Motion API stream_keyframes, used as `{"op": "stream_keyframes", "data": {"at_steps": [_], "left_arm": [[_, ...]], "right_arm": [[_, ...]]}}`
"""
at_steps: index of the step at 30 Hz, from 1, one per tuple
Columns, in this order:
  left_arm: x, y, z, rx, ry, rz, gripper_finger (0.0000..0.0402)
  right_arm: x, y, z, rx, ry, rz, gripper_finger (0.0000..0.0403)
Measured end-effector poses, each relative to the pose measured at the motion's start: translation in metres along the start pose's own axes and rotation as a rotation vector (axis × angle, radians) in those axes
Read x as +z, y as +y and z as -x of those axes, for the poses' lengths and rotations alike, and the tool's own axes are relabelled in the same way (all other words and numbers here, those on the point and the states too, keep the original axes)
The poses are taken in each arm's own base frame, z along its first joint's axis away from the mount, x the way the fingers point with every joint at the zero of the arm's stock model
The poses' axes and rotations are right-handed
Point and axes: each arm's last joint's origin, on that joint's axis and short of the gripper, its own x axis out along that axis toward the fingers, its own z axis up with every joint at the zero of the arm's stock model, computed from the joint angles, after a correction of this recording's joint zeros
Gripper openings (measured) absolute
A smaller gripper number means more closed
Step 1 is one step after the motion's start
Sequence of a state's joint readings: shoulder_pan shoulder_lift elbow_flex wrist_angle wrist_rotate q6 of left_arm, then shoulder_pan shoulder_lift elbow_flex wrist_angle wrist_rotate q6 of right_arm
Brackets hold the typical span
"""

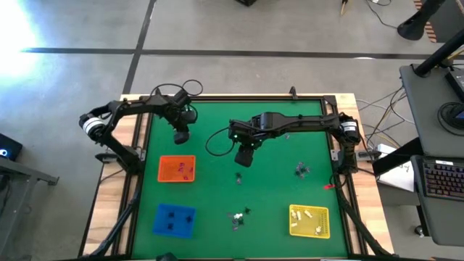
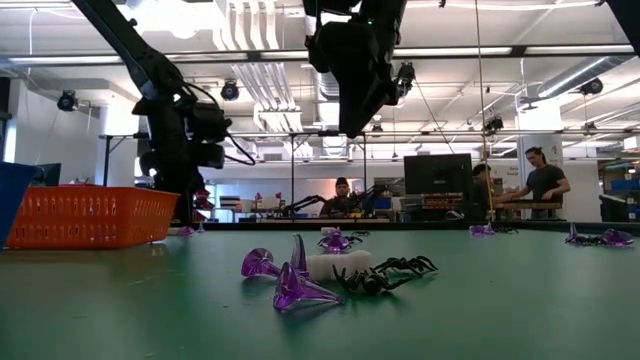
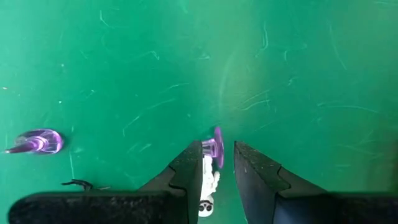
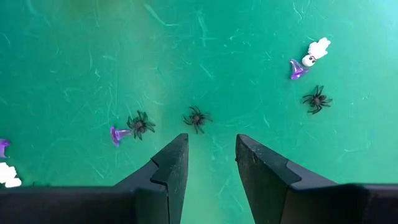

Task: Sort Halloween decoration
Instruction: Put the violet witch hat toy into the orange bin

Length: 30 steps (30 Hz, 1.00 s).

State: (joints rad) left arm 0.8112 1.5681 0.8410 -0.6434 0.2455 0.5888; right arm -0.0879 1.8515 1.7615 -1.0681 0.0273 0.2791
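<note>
Sorting partly done: trays hold some trinkets, spiders (image 4: 196, 118) remain scattered as the right end effector (image 4: 211, 163) hovers released, while the left end effector (image 3: 217, 168) is about to grasp a purple trinket (image 3: 216, 148).

Tiny purple, black, white trinkets (image 1: 239, 214) scattered on mat, some in trays

Trays on the worktop (image 1: 217, 134): three, namely one orange tray (image 1: 177, 169), one blue tray (image 1: 174, 220), one yellow tray (image 1: 309, 221).

Arms: two, each with one end effector.

In the right wrist view: three black spiders (image 4: 197, 117), two white skeleton pieces (image 4: 316, 50), three purple trinkets (image 4: 297, 70).

People beyond the worktop: three.
</note>
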Motion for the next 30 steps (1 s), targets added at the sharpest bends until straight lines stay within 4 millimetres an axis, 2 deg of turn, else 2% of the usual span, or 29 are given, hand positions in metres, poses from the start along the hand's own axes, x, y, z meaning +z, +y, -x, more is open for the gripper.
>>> {"op": "stream_keyframes", "data": {"at_steps": [5,12,17,25,30], "left_arm": [[0.000,0.000,-0.001,-0.003,0.004,0.001,0.0073],[0.001,0.006,-0.019,-0.033,0.028,0.038,0.0073],[0.003,0.008,-0.023,-0.038,0.028,0.059,0.0072],[0.008,0.010,-0.017,-0.042,0.045,0.045,0.0008],[0.010,0.011,-0.014,-0.040,0.048,0.042,0.0003]], "right_arm": [[0.000,0.000,0.000,0.001,-0.003,-0.001,0.0128],[0.000,0.000,0.000,0.001,-0.003,-0.001,0.0128],[0.000,0.000,0.000,0.001,-0.003,-0.001,0.0128],[0.000,0.000,0.000,0.000,-0.003,-0.001,0.0128],[0.000,0.000,0.000,0.000,-0.003,0.001,0.0127]]}}
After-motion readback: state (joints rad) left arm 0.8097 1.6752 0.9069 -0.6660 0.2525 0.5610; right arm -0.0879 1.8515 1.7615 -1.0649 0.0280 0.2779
